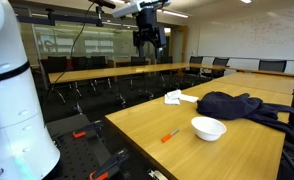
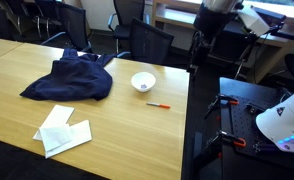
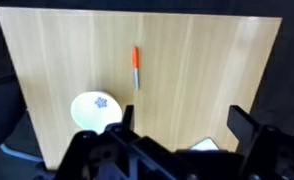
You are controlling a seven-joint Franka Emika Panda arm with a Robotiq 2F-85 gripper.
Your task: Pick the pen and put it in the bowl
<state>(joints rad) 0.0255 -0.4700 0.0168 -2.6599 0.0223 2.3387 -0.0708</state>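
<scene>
The orange-red pen (image 1: 169, 135) lies flat on the wooden table, close beside the white bowl (image 1: 208, 127); both also show in an exterior view, the pen (image 2: 159, 105) and the bowl (image 2: 143, 81). In the wrist view the pen (image 3: 136, 66) lies above the bowl (image 3: 95, 108), which has a small blue mark inside. My gripper (image 1: 147, 40) hangs high above the table, well away from both, and in the wrist view (image 3: 184, 125) its fingers are spread wide with nothing between them. It also shows in an exterior view (image 2: 200, 48).
A dark blue heap of cloth (image 2: 72, 80) lies beyond the bowl, and white papers (image 2: 62, 130) lie further along the table (image 2: 127, 140). Office chairs and more tables stand around. Red-handled clamps (image 2: 232, 140) sit on the black robot base by the table edge.
</scene>
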